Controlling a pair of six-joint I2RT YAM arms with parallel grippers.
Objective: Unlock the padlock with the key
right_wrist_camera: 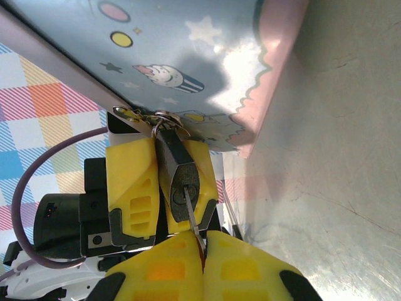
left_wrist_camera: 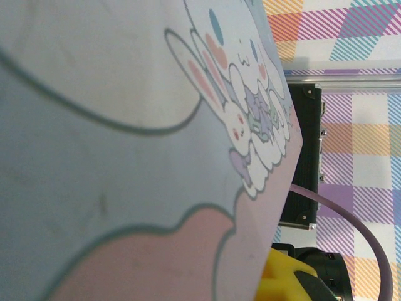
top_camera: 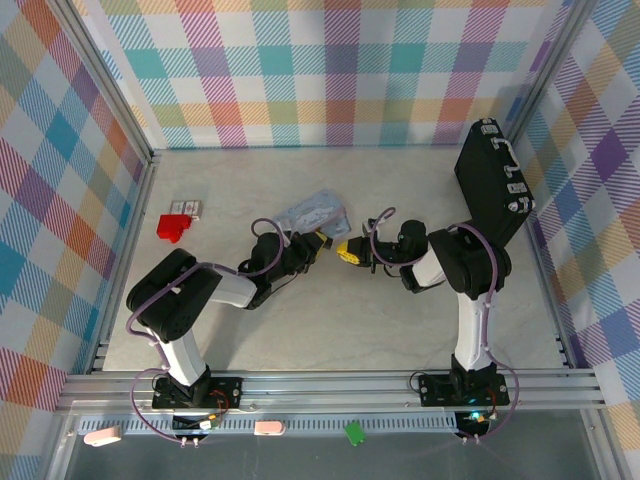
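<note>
The padlock (right_wrist_camera: 180,172), a small black block with a silvery shackle on top, is held between the yellow fingers (right_wrist_camera: 130,188) of my left gripper (top_camera: 319,243), which is shut on it. My right gripper (right_wrist_camera: 202,241) is shut on the key (right_wrist_camera: 193,219). The key's thin silvery blade reaches up to the keyhole in the padlock's face, with its tip at or in the slot. In the top view my right gripper (top_camera: 348,252) meets the left one nose to nose at the middle of the table.
The light blue cartoon-printed tin (top_camera: 314,212) lies just behind the grippers and crowds the left wrist view (left_wrist_camera: 125,125). A red block (top_camera: 172,228) and a small pale item (top_camera: 188,208) sit at the left. A black case (top_camera: 493,190) leans against the right wall.
</note>
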